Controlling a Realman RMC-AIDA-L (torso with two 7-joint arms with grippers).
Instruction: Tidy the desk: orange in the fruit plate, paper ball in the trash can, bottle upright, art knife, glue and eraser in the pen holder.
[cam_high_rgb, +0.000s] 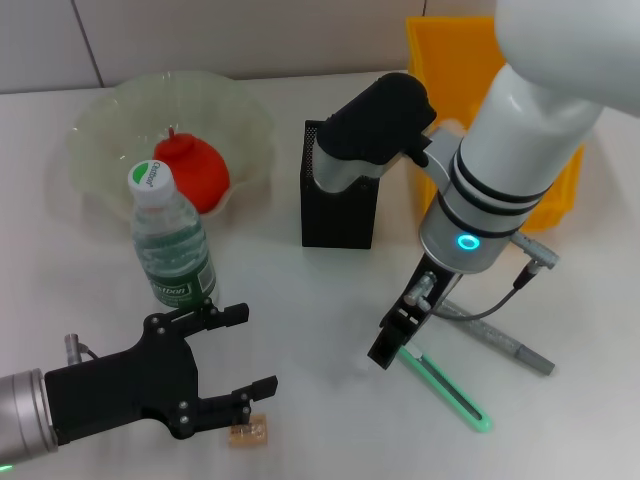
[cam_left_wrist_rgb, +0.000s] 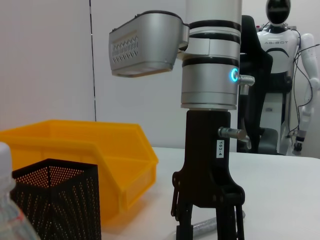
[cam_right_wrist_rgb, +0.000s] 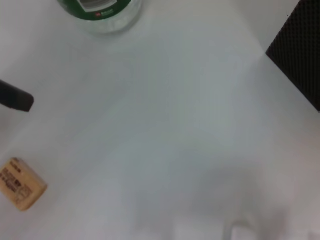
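The bottle (cam_high_rgb: 170, 240) stands upright with a white cap, in front of the pale green fruit plate (cam_high_rgb: 100, 120), which holds the reddish orange (cam_high_rgb: 195, 172). The black mesh pen holder (cam_high_rgb: 340, 190) stands mid-table. My left gripper (cam_high_rgb: 245, 352) is open and low at the near left, just in front of the bottle. The tan eraser (cam_high_rgb: 248, 432) lies right by its nearer finger and also shows in the right wrist view (cam_right_wrist_rgb: 21, 184). My right gripper (cam_high_rgb: 398, 340) points down, open, at the far end of the green art knife (cam_high_rgb: 445, 385). The grey glue stick (cam_high_rgb: 500, 335) lies beside it. No paper ball is in view.
The yellow bin (cam_high_rgb: 470, 70) stands at the back right behind my right arm, and shows in the left wrist view (cam_left_wrist_rgb: 100, 150) with the pen holder (cam_left_wrist_rgb: 55, 200). A humanoid robot (cam_left_wrist_rgb: 285, 50) stands far off beyond the table.
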